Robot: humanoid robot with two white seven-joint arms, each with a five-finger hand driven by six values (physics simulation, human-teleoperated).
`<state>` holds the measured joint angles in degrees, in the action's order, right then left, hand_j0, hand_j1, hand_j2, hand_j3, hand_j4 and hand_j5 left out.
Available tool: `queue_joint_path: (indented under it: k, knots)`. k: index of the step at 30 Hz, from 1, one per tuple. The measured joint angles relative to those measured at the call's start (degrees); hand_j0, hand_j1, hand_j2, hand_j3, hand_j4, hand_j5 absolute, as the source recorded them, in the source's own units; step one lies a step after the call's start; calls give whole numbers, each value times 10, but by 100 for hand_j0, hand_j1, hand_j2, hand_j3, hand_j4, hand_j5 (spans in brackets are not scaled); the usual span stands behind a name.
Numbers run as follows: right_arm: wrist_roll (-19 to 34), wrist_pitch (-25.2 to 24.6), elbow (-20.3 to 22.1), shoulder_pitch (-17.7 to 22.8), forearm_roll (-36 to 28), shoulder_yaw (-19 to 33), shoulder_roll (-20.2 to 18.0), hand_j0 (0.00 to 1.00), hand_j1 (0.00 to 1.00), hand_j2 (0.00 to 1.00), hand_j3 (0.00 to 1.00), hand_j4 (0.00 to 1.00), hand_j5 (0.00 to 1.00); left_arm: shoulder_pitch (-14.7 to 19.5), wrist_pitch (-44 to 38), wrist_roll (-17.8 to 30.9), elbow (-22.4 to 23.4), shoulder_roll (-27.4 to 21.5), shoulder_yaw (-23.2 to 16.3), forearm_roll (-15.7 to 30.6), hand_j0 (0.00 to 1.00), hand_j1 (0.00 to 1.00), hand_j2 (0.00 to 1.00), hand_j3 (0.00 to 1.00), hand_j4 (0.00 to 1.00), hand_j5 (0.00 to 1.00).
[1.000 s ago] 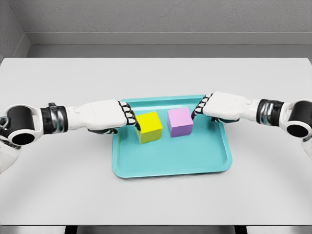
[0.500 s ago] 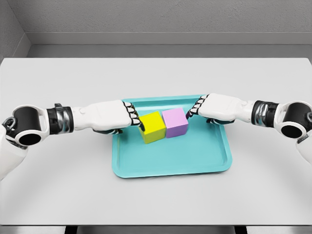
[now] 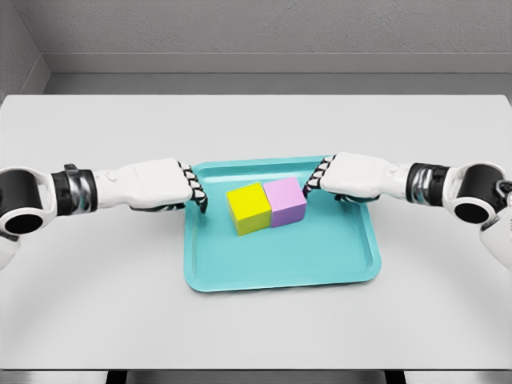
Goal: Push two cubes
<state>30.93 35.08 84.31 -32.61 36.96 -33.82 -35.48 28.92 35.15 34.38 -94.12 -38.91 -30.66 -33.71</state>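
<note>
While the yellow cube [image 3: 248,208] and purple cube [image 3: 286,201] are sitting face to face mid-tray [image 3: 280,268] on the desk [image 3: 96,304], the right hand [image 3: 348,176], fingers curled and empty, is hovering just beside purple, the left hand [image 3: 160,183], likewise curled, a short way left of yellow.

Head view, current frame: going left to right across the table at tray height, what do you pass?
Left hand → left rim of the teal tray → yellow cube → purple cube → right hand.
</note>
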Motion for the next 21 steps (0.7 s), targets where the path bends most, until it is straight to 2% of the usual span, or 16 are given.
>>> queue_joint_path:
  k: [5,9,11,13,14,17,21]
  knots:
    - [0,0,-3,-4,0,-3,3,69,69,69,69,69,69,0,0,0,0,-12,9,2,54,54,54,54,54,54]
    - [-1,0,-14,-31,0,-4,-1,69,69,69,69,69,69,0,0,0,0,-16,14,4,54,54,54,54,54,54]
    - [-2,0,-14,-39,-5,-3,-14,69,69,69,69,69,69,3,0,0,0,-28,18,10,56,56,56,56,56,56]
    - [-3,1,-1,-44,-28,2,-47,79,79,79,79,79,79,0,0,-1,0,-46,27,19,59,59,59,59,59,59]
    - [-4,1,13,-39,-44,13,-70,100,100,100,100,100,100,1,0,-1,2,-56,33,26,68,68,68,68,68,68]
    - [-6,1,39,3,-94,63,-133,100,100,100,100,100,100,-2,0,-3,10,-89,53,48,100,100,100,100,100,100]
    - [-7,1,57,25,-126,93,-176,100,100,100,100,100,100,-3,0,-5,32,-120,67,81,100,100,100,100,100,100]
